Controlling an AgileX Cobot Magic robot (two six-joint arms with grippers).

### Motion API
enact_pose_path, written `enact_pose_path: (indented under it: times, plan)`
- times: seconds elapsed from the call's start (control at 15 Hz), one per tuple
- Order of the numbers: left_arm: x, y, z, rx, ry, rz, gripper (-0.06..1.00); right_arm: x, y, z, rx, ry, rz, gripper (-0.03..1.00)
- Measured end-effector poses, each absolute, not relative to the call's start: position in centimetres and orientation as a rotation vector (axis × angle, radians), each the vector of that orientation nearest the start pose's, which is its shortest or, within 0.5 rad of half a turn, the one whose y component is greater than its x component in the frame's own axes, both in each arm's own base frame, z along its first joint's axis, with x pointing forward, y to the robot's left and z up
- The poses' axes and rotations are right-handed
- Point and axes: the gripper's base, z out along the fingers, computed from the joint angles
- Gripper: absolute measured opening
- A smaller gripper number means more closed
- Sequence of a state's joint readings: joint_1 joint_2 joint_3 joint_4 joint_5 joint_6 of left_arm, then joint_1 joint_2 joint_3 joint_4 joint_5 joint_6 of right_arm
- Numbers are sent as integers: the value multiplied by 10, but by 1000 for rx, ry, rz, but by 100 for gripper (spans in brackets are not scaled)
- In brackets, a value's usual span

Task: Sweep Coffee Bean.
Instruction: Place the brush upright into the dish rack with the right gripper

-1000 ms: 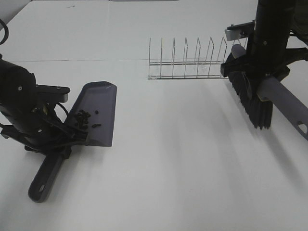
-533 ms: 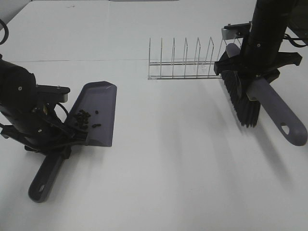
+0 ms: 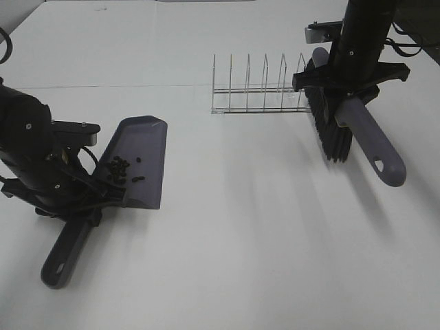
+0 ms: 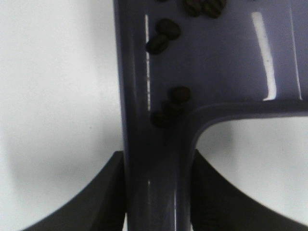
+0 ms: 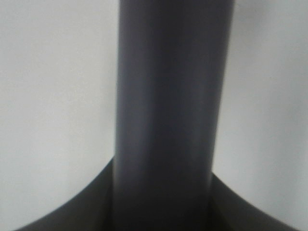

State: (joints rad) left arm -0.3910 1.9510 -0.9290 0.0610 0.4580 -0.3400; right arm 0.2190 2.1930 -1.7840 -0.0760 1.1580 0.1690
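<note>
1. While the coffee beans (image 3: pixel 122 168) are lying in the dustpan (image 3: pixel 144 148), we are judging the sweeping done;
2. we are clamping its handle with the left gripper (image 4: pixel 159 192), and the raised brush (image 3: pixel 337 134) with the right gripper (image 5: pixel 163 202);
3. only stowing is remaining.

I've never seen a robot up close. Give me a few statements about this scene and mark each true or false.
1. The beans lie in the dustpan. True.
2. The brush lies in the dustpan. False: the right claw holds it by the handle, beside the rack.
3. The left claw grips the dustpan's handle. True.
4. The rack holds plates. False: its slots hold nothing.
</note>
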Motion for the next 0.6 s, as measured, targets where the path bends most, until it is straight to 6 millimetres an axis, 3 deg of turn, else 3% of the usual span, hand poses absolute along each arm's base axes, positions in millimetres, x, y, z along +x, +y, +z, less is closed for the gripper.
enact_pose_path:
  times: [0.4, 0.6]
  plan:
    - [300, -121, 93, 156, 2959, -50, 35, 449, 93, 148, -153, 3114, -106, 29]
    - [300, -121, 93, 160, 2957, -50, 35, 456, 95, 153, -151, 3063, -91, 29]
